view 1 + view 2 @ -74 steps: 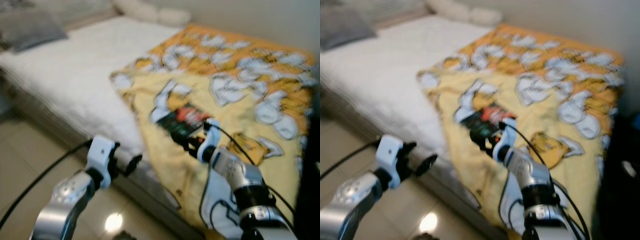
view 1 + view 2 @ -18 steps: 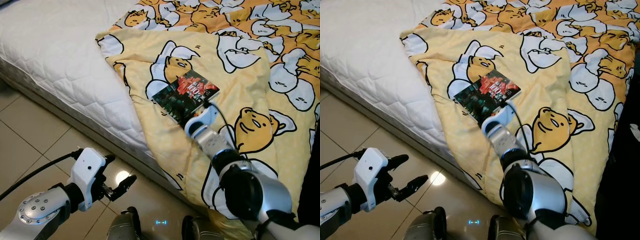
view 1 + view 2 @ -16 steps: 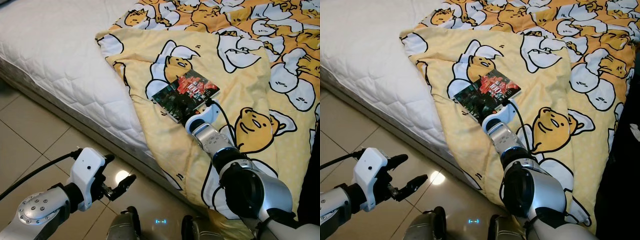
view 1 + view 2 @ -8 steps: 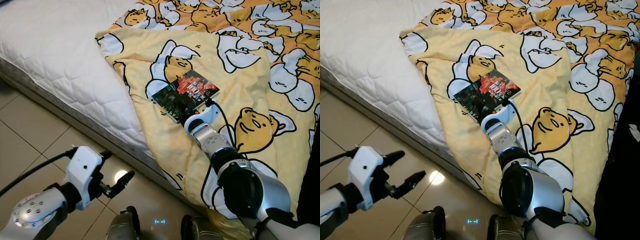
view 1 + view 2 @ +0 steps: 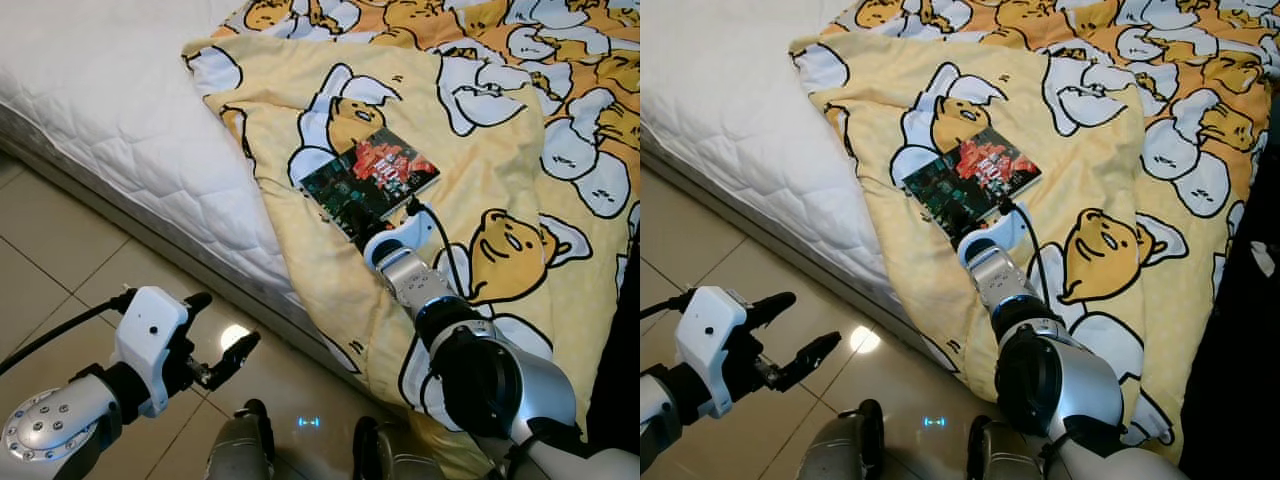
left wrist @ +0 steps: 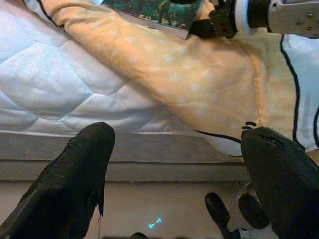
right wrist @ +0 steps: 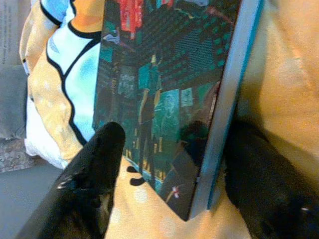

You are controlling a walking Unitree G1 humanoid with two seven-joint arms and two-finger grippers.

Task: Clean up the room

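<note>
Centre frame: right gripper (image 7: 164,164), fingers apart, straddles book (image 5: 369,181) corner on blanket (image 5: 330,290), likely pre-grasp. Left gripper (image 5: 215,345) spread, idle lower left.

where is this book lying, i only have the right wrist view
Observer: The book lies on a yellow cartoon-print blanket spread over the bed, close to the bed's edge.
Operator: what's next to the blanket
Observer: On the robot's left of it is bare white quilted mattress.
Operator: and where's my other arm
Observer: The left gripper is high over the tiled floor beside the bed, jaws open and holding nothing.
Operator: which end of the book am i at
Observer: The right gripper is at the book's corner nearest the robot.
</note>
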